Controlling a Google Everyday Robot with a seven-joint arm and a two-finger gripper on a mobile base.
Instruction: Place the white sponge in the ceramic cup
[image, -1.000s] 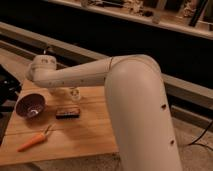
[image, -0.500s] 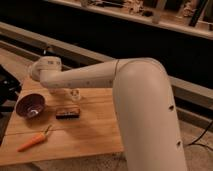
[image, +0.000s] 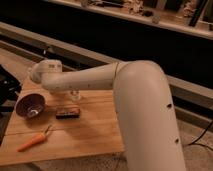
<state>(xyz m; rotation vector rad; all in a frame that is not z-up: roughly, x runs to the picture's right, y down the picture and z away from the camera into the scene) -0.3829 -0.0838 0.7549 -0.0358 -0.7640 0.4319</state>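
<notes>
Nearest the camera: the bulky white robot arm, elbow filling the lower right, forearm reaching left and slightly down across the light wooden slatted table. Near the table's front-left edge lies a small orange carrot, long axis diagonal, green-stem end pointing up-right. Behind it, about mid-table, is a flat black rectangular block with an orange edge, long axis roughly left-right, just below the forearm. To its left, apart from it, a dark purple round bowl stands upright. Something pale glints in the bottom of the bowl, can't tell what. Further back, a tiny pale shaker-like object stands just under the forearm, its top covered by the arm. The forearm ends in a rounded white wrist housing over the table's back-left corner. The gripper is hidden past that housing; it is shut, but I can't tell whether it has hold of anything. The white sponge doesn't show anywhere, so its position relative to the gripper, its heading and its long axis can't be told. Same for the ceramic cup: hidden from view, contents unknown. Behind the table, a grey ledge runs diagonally against a dark background.
</notes>
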